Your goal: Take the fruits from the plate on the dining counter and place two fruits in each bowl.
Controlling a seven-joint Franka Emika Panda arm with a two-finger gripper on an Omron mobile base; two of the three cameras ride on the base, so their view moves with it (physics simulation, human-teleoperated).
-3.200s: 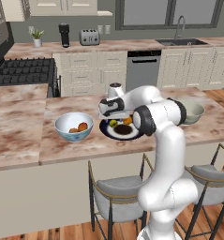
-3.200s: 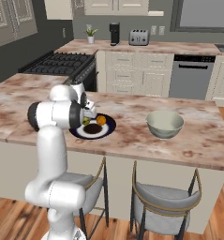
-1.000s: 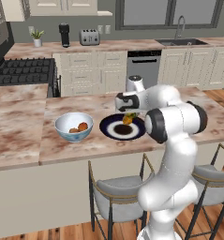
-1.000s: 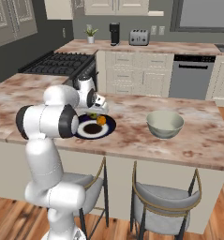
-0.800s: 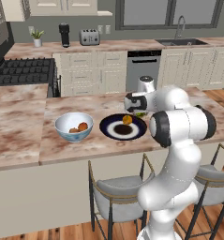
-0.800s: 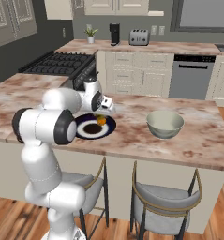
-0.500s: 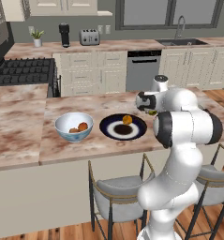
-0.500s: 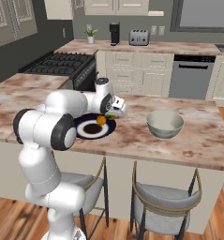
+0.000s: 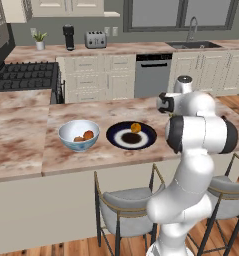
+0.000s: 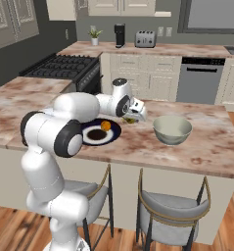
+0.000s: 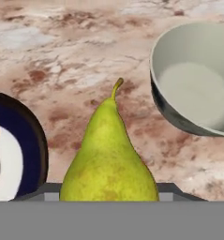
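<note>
The gripper (image 10: 132, 117) holds a yellow-green pear (image 11: 108, 161), stem up, at lower centre of the hand view; the empty cream bowl (image 11: 197, 84) lies to its upper right, the plate (image 11: 31, 150) lower left.

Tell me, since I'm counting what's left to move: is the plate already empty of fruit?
No, one orange fruit still lies on the plate in the left base view.

The dining counter (image 9: 21, 150) is overlooked from behind by both base views, and viewed closely from the hand.
</note>
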